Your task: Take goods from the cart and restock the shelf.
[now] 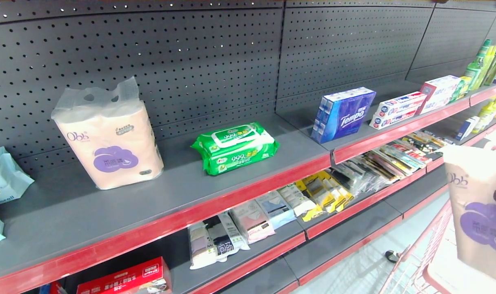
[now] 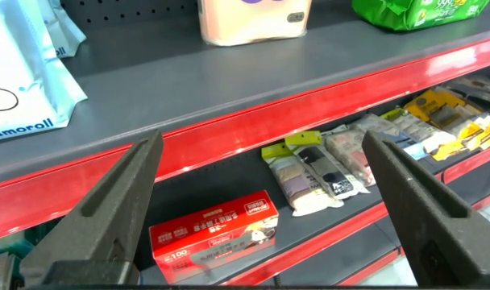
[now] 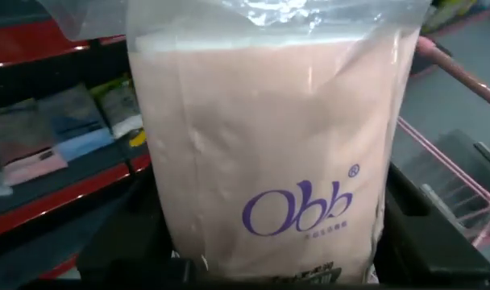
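Premises: retail shop aisle. Evidence: tiered grey shelf (image 1: 109,204) with pegboard backing (image 1: 190,53) and red front edge strips (image 1: 215,200). It carries packaged wet wipes (image 1: 234,148), tissue packs (image 1: 343,113) and toothpaste boxes (image 1: 399,109). A red wire cart (image 1: 416,246) stands alongside.

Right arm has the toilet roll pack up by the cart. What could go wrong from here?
1. The toilet roll pack is soft and plastic-wrapped, so it might slip or sag in the right end effector.
2. It hangs close to the cart rim and could snag there, or on the shelf's red edge during the transfer.
3. Set down carelessly, it could topple the upright matching pack on the shelf.
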### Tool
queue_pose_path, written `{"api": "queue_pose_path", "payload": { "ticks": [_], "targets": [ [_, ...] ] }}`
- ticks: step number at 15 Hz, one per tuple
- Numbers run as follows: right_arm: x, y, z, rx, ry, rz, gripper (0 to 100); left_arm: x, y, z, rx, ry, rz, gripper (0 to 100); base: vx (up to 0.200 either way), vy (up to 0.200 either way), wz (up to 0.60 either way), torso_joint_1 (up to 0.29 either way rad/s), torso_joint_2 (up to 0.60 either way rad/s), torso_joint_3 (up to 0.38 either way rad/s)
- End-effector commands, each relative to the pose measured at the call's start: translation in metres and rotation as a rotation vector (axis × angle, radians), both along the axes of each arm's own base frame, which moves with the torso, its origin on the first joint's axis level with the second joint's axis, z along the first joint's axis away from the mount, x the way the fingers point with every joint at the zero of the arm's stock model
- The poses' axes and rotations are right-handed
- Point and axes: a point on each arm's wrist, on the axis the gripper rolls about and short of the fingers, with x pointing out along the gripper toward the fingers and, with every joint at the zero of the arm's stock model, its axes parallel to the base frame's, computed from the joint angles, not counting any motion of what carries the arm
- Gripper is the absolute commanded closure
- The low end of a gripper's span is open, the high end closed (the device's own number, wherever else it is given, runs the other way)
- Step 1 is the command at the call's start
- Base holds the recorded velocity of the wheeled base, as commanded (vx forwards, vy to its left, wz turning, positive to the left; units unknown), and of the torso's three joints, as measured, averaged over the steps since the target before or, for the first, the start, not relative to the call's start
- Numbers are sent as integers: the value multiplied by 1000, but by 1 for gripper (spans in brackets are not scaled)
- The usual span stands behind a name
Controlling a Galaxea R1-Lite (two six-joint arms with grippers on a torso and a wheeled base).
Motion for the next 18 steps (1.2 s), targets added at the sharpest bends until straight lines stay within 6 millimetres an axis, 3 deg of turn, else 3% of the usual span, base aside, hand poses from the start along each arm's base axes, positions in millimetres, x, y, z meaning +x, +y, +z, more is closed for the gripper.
{"api": "queue_pose_path", "payload": {
  "ticks": [1,3,8,18],
  "targets": [
    [-20,12,1,78,-25,176,100,0,0,0,0,1,-1,0,0,0,0,0,0,0],
    [-27,15,2,211,12,335,100,0,0,0,0,1,1,0,0,0,0,0,0,0],
    [-23,16,18,278,72,522,100,0,0,0,0,1,1,0,0,0,0,0,0,0],
    [0,2,20,220,-2,331,100,0,0,0,0,1,-1,0,0,0,0,0,0,0]
  ]
}}
